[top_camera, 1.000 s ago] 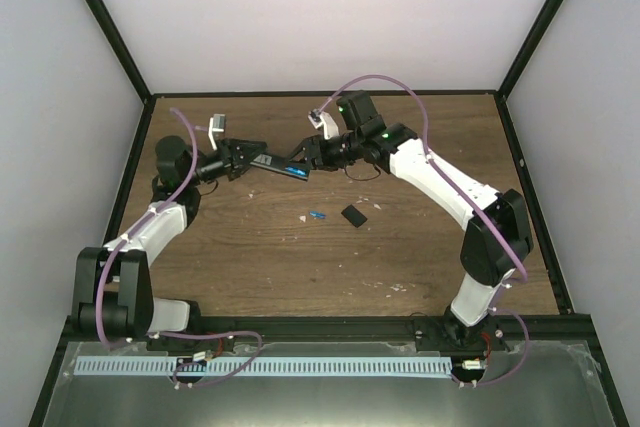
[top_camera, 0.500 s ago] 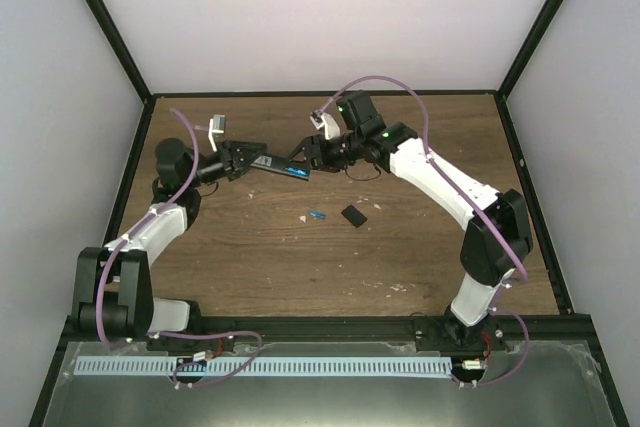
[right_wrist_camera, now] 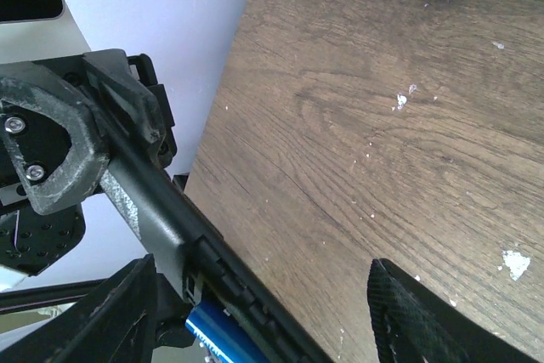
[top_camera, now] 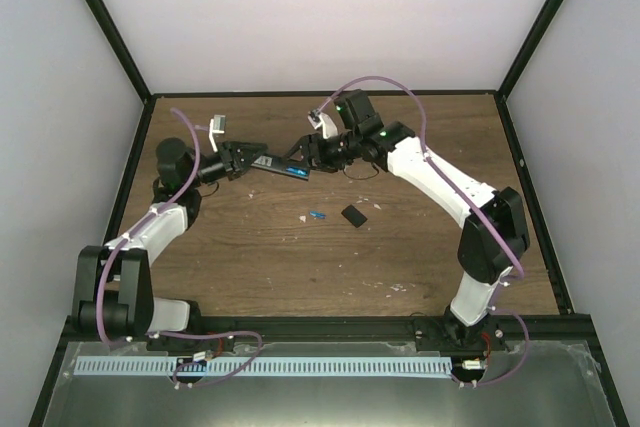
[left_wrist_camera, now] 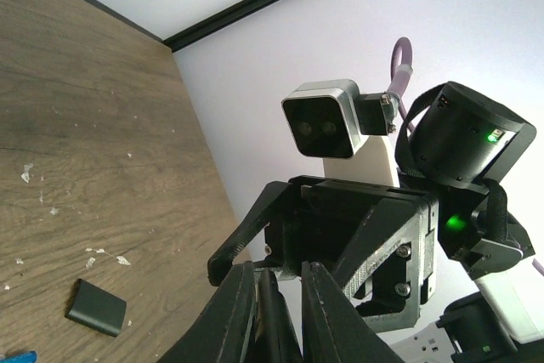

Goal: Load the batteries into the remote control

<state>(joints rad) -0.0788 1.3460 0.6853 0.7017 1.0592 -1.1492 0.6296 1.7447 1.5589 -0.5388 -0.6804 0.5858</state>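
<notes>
Surface: brown wooden table [top_camera: 250, 267].
Left gripper [top_camera: 258, 160]: pressed together on the 9 o'clock end of the remote control [top_camera: 282, 168].
Right gripper [top_camera: 301, 157]: fingers spread, at the remote's 3 o'clock end.
Blue battery [right_wrist_camera: 217, 333]: seen in the remote's bay.
Loose battery [top_camera: 317, 215]: lying at 5 o'clock of the remote.
Cover [top_camera: 352, 215]: black, at 3 o'clock of the loose battery.
</notes>
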